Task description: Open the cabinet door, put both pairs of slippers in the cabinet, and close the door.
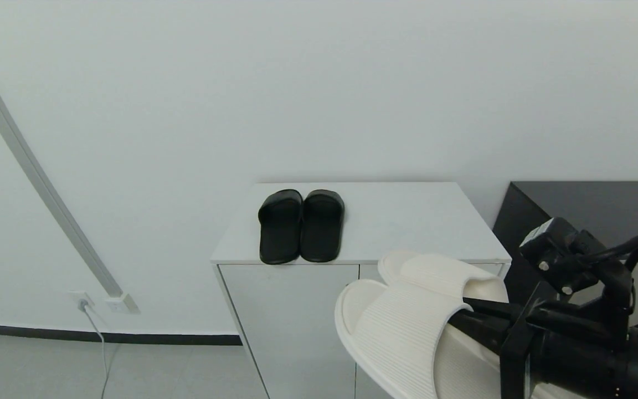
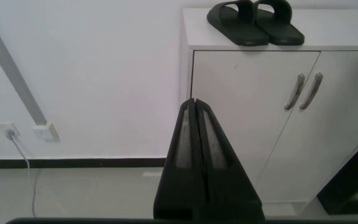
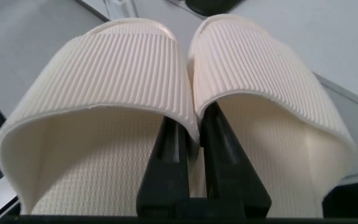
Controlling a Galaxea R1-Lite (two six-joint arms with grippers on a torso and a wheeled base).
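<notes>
A pair of black slippers lies side by side on top of the white cabinet, near its front edge. Both cabinet doors are closed, and their two handles meet at the middle. In front of the cabinet's right half, my right gripper holds a pair of white ribbed slippers in the air. It is shut on their inner straps, one finger inside each slipper. My left gripper is shut with nothing in it, low and in front of the cabinet's left side.
A dark panel stands against the wall right of the cabinet. A grey conduit runs diagonally down the wall on the left to a socket with a cable. Bare floor lies left of the cabinet.
</notes>
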